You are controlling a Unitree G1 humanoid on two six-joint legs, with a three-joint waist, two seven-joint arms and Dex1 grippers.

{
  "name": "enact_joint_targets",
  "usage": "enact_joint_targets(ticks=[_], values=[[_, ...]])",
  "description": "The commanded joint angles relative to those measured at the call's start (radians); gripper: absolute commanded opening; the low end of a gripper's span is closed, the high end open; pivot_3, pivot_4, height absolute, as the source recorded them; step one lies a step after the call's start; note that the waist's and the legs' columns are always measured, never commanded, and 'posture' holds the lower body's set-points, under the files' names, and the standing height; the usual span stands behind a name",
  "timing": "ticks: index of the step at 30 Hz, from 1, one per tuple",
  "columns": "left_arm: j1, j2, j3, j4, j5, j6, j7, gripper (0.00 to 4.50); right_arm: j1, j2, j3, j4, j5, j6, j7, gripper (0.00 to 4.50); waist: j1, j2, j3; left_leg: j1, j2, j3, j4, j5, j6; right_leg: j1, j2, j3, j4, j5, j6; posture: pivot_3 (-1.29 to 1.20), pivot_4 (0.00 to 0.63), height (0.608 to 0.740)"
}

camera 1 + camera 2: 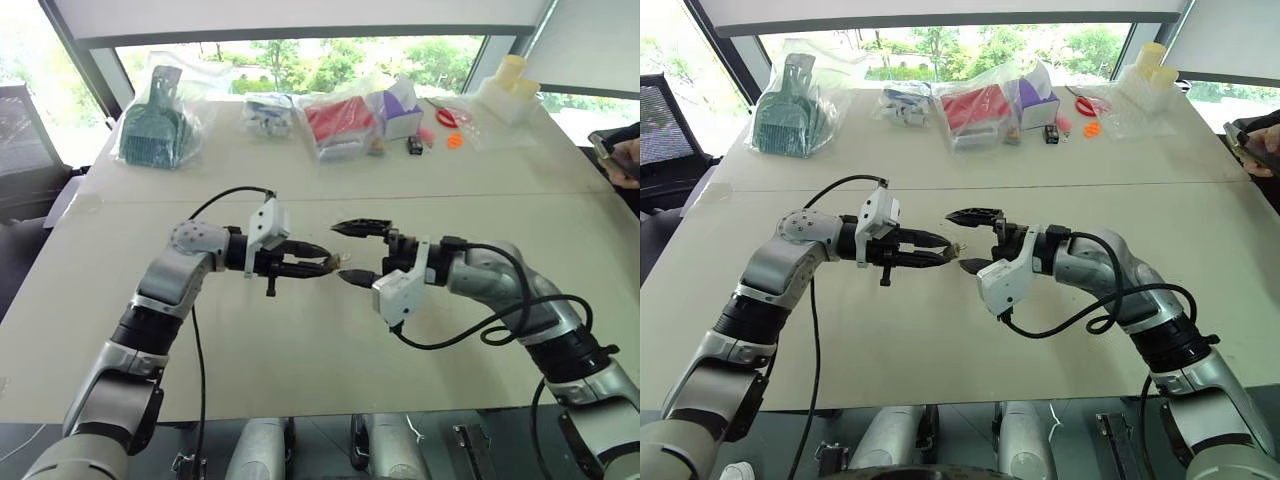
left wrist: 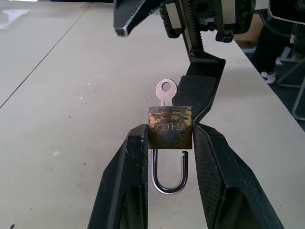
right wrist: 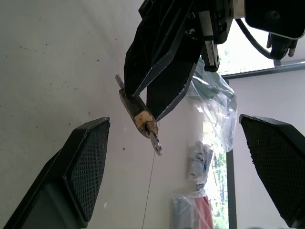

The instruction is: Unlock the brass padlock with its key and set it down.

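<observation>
Brass padlock (image 2: 170, 127) sits pinched in the left gripper (image 1: 312, 262) above the table (image 1: 300, 350), shackle sprung, key (image 2: 166, 91) jutting from its base toward the right gripper (image 1: 352, 252), whose fingers stand spread just beside it.

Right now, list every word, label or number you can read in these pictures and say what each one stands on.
"YT-LOCK", as best it reads: stamped upside down on the body of the brass padlock, which the left gripper holds; the first letters are worn and uncertain.
The key in the padlock: no marking readable.
Bagged items at the table's far edge: any print is too small to read.
</observation>
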Motion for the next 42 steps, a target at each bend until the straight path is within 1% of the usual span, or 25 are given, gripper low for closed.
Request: enact_joint_targets(ticks=[1,13,21,22,24,26,27,28,29,31,32,42], values=[[-0.028,-0.004,0.022,-0.015,-0.008,-0.006,0.0,0.76,-0.035,0.011,0.0,0.007,-0.001,-0.029,0.0,4.46,0.0,0.0,0.0,0.0,0.0,0.0,0.0,0.0,0.0,0.0,0.0,0.0,0.0,0.0,0.0,0.0,0.15,0.74],[-0.019,-0.013,0.026,-0.034,-0.015,0.004,0.016,0.76,-0.073,0.025,0.026,0.055,-0.021,-0.088,0.007,4.46,0.0,0.0,0.0,0.0,0.0,0.0,0.0,0.0,0.0,0.0,0.0,0.0,0.0,0.0,0.0,0.0,0.15,0.74],[-0.013,-0.013,0.026,-0.041,-0.018,0.005,0.02,0.76,-0.085,0.019,0.017,0.08,-0.03,-0.095,0.006,4.46,0.0,0.0,0.0,0.0,0.0,0.0,0.0,0.0,0.0,0.0,0.0,0.0,0.0,0.0,0.0,0.0,0.15,0.74],[-0.013,-0.012,0.026,-0.041,-0.018,0.005,0.021,0.76,-0.084,0.016,0.014,0.082,-0.03,-0.09,0.009,4.22,0.0,0.0,0.0,0.0,0.0,0.0,0.0,0.0,0.0,0.0,0.0,0.0,0.0,0.0,0.0,0.0,0.15,0.74],[-0.011,-0.01,0.028,-0.04,-0.018,0.004,0.02,0.76,-0.085,0.01,0.005,0.087,-0.036,-0.086,0.004,3.57,0.0,0.0,0.0,0.0,0.0,0.0,0.0,0.0,0.0,0.0,0.0,0.0,0.0,0.0,0.0,0.0,0.15,0.74],[-0.011,-0.009,0.028,-0.04,-0.017,0.003,0.02,0.76,-0.085,0.009,0.0,0.088,-0.039,-0.081,-0.002,2.51,0.0,0.0,0.0,0.0,0.0,0.0,0.0,0.0,0.0,0.0,0.0,0.0,0.0,0.0,0.0,0.0,0.15,0.74],[-0.011,-0.009,0.028,-0.04,-0.017,0.003,0.02,0.76,-0.086,0.008,0.001,0.088,-0.035,-0.076,0.004,2.07,0.0,0.0,0.0,0.0,0.0,0.0,0.0,0.0,0.0,0.0,0.0,0.0,0.0,0.0,0.0,0.0,0.15,0.74],[-0.011,-0.009,0.028,-0.04,-0.017,0.004,0.02,0.76,-0.086,0.007,0.005,0.089,-0.02,-0.073,0.017,1.73,0.0,0.0,0.0,0.0,0.0,0.0,0.0,0.0,0.0,0.0,0.0,0.0,0.0,0.0,0.0,0.0,0.15,0.74],[-0.011,-0.009,0.029,-0.04,-0.016,0.004,0.02,0.76,-0.086,0.007,0.009,0.09,-0.009,-0.071,0.027,1.18,0.0,0.0,0.0,0.0,0.0,0.0,0.0,0.0,0.0,0.0,0.0,0.0,0.0,0.0,0.0,0.0,0.15,0.74],[-0.011,-0.009,0.029,-0.041,-0.015,0.004,0.02,0.76,-0.087,0.007,0.008,0.089,-0.01,-0.077,0.028,0.34,0.0,0.0,0.0,0.0,0.0,0.0,0.0,0.0,0.0,0.0,0.0,0.0,0.0,0.0,0.0,0.0,0.15,0.74],[-0.011,-0.009,0.03,-0.041,-0.015,0.005,0.019,0.76,-0.088,0.008,0.007,0.089,-0.012,-0.079,0.027,0.04,0.0,0.0,0.0,0.0,0.0,0.0,0.0,0.0,0.0,0.0,0.0,0.0,0.0,0.0,0.0,0.0,0.15,0.74],[-0.012,-0.005,0.031,-0.046,-0.016,0.008,0.022,0.76,-0.087,0.011,0.01,0.086,-0.016,-0.089,0.031,0.04,0.0,0.0,0.0,0.0,0.0,0.0,0.0,0.0,0.0,0.0,0.0,0.0,0.0,0.0,0.0,0.0,0.15,0.74]])
